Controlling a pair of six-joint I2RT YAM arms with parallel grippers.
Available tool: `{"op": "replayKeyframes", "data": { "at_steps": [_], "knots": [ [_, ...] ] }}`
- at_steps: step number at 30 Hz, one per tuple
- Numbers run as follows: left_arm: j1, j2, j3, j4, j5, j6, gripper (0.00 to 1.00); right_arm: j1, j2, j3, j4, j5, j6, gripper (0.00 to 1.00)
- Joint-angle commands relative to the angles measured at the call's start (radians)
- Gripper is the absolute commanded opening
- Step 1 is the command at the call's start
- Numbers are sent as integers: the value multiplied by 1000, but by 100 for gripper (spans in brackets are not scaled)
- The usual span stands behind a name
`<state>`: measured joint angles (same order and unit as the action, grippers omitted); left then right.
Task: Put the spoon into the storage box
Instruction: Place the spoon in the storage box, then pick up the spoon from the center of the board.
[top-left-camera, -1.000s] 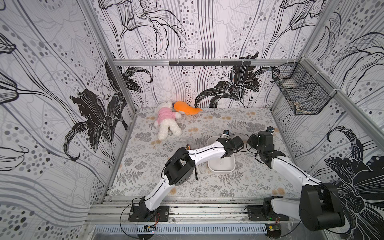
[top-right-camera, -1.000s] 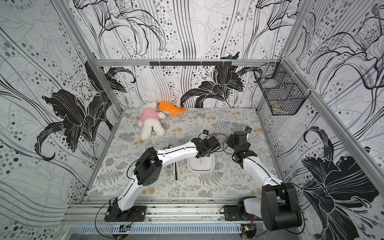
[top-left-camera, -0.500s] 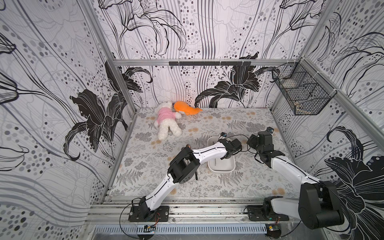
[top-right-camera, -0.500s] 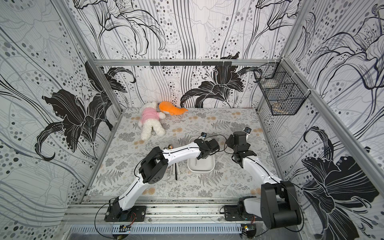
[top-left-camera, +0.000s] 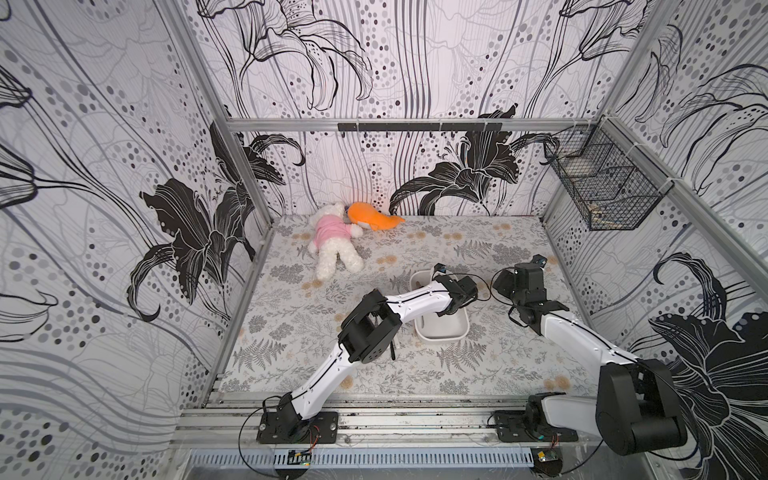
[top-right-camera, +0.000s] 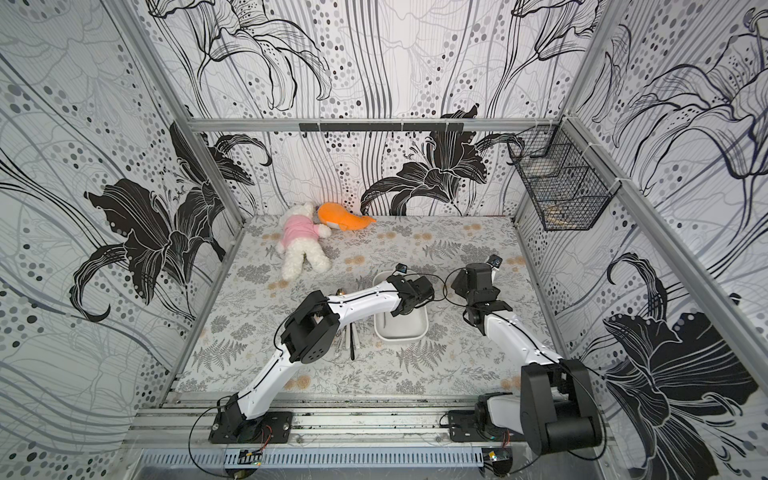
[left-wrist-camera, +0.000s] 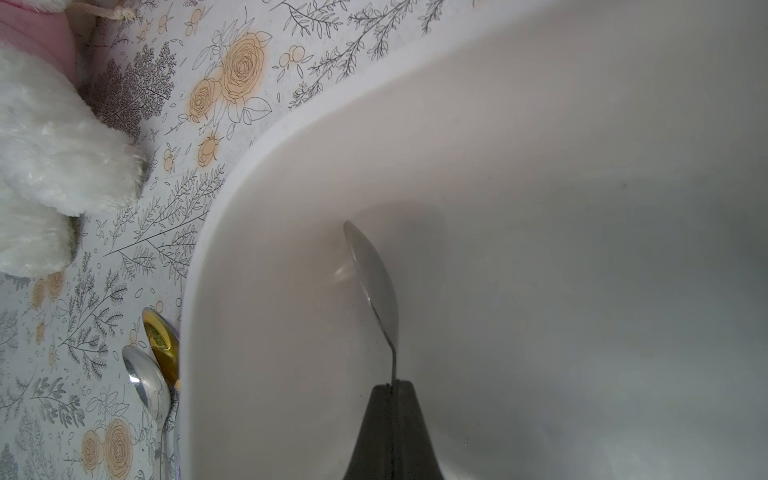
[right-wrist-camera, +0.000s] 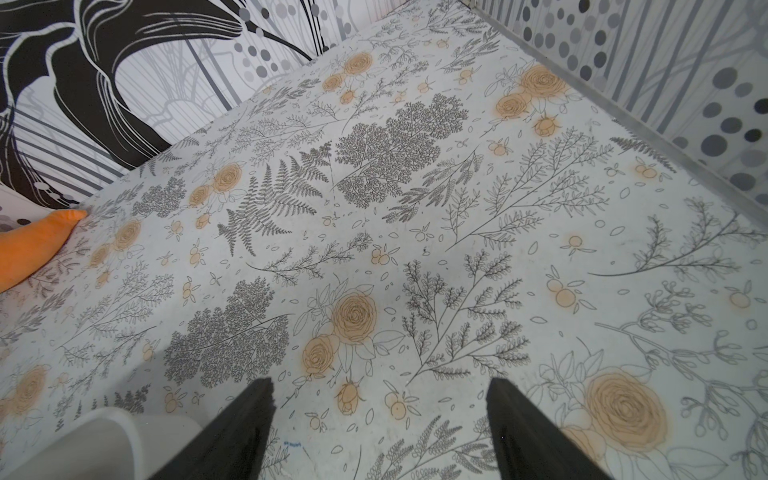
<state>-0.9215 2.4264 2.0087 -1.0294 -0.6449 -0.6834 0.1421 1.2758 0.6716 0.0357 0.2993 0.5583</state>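
Note:
The storage box (top-left-camera: 444, 330) (top-right-camera: 402, 329) is a shallow white tray at mid-table. My left gripper (left-wrist-camera: 392, 384) is shut on the thin handle of a silver spoon (left-wrist-camera: 376, 278). The spoon's bowl hangs edge-on just above the box's floor, near a rounded corner of the rim (left-wrist-camera: 195, 270). In both top views the left wrist (top-left-camera: 457, 291) (top-right-camera: 411, 293) covers the box's far half and hides part of the spoon. My right gripper (right-wrist-camera: 380, 388) is open over bare mat, just right of the box, whose corner (right-wrist-camera: 112, 419) shows beside one finger.
A gold spoon (left-wrist-camera: 160, 340) and another silver spoon (left-wrist-camera: 147, 382) lie on the mat a little left of the box, with dark-handled cutlery (top-right-camera: 351, 338) beside them. A plush bear (top-left-camera: 334, 245) and an orange toy (top-left-camera: 370, 218) lie at the back. A black wire basket (top-left-camera: 602, 191) hangs on the right wall.
The left arm's elbow has shifted slightly right and its wrist has drawn back a little over the box, still holding the spoon. The right arm has stayed put.

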Motion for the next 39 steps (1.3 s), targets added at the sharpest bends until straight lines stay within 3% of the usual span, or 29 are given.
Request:
{"op": "replayKeyframes", "data": {
  "at_steps": [1,13,18,24,32,35,39],
  "knots": [
    [6,29,27,-2,-11,1,9,8,10,26,-20,1,11,85],
    [3,21,21,22,2,9,18,8,13,29,-26,3,12,85],
    [-5,-70,-21,95,10,19,21,8,11,27,-29,11,9,85],
    [11,-354,-245,307,71,40,37,8,2,29,-33,24,2,85],
    [186,-927,-806,559,154,17,48,39,-23,64,-48,-24,-44,84],
    [271,-1114,-994,593,152,6,49,127,-10,137,-101,-45,-90,81],
    [363,-1330,-1170,571,141,-14,51,337,72,307,-215,-75,-127,79]
  ]
}}
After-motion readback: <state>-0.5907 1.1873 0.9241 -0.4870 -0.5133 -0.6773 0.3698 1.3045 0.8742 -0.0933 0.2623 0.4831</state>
